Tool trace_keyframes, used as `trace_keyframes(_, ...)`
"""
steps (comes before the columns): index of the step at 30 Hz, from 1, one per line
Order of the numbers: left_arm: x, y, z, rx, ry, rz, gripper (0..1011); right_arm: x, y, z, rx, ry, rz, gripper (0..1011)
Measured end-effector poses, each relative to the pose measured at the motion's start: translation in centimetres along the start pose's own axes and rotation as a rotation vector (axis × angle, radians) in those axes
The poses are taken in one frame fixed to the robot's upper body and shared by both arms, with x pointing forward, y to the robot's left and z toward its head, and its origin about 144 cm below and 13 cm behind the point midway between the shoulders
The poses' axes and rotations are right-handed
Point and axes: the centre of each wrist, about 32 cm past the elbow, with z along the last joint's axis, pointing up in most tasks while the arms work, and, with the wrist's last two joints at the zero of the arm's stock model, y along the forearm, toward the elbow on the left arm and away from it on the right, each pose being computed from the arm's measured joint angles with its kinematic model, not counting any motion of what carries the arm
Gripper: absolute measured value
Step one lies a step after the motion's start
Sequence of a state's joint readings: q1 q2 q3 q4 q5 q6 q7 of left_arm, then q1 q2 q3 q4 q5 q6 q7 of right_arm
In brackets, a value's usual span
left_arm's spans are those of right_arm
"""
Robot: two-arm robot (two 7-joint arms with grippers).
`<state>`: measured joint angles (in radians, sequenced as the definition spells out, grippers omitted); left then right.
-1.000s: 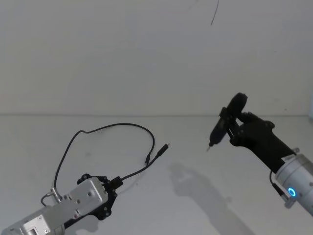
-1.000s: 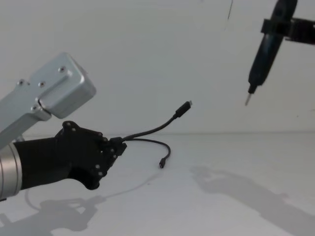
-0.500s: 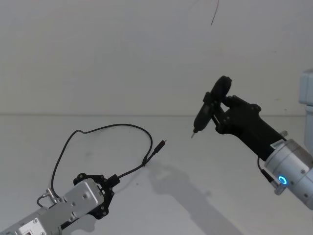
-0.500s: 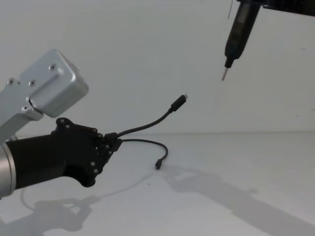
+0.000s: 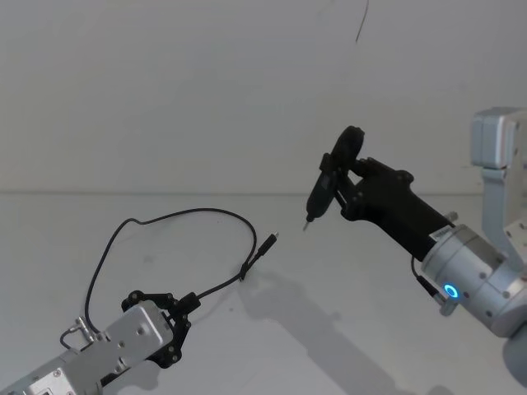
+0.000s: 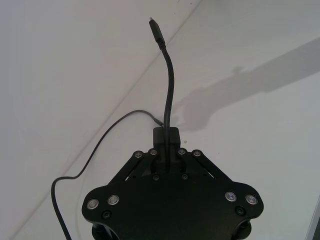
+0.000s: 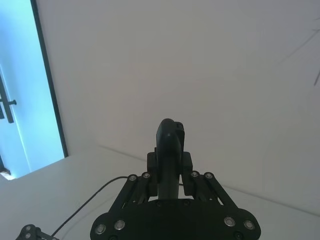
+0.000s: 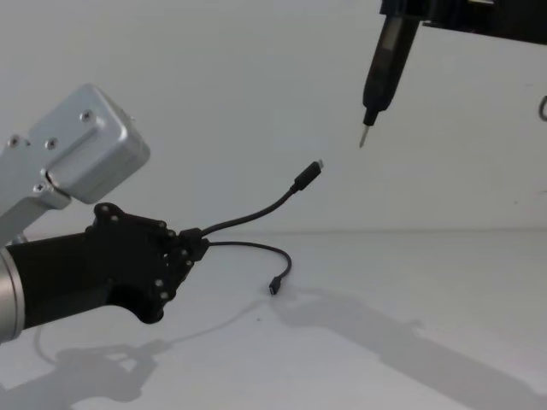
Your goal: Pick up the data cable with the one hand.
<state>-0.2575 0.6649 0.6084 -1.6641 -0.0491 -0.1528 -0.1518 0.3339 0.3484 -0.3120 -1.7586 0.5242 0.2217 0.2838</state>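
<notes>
Both over the white table (image 5: 74, 222), left pincer (image 5: 191, 301) grips the data cable (image 5: 189, 212), right pincer (image 5: 352, 183) a tool (image 5: 318, 193).

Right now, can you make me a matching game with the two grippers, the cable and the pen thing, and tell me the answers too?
Things:
1. left gripper
2. right gripper
3. data cable
4. pen-like tool

States:
A. shut on the pen-like tool
B. metal tip pointing down
C. shut on the data cable
D. one plug raised in the air

Pairs: 1-C, 2-A, 3-D, 4-B
</notes>
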Motion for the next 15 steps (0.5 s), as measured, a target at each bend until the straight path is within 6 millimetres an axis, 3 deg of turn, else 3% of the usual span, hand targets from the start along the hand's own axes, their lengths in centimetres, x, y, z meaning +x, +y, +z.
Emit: trace_keyframes(15,0.0,0.0,0.0,-0.002,-0.001,0.003,41,0.1,1.7,-0.1,-0.001,0.018,0.045,263)
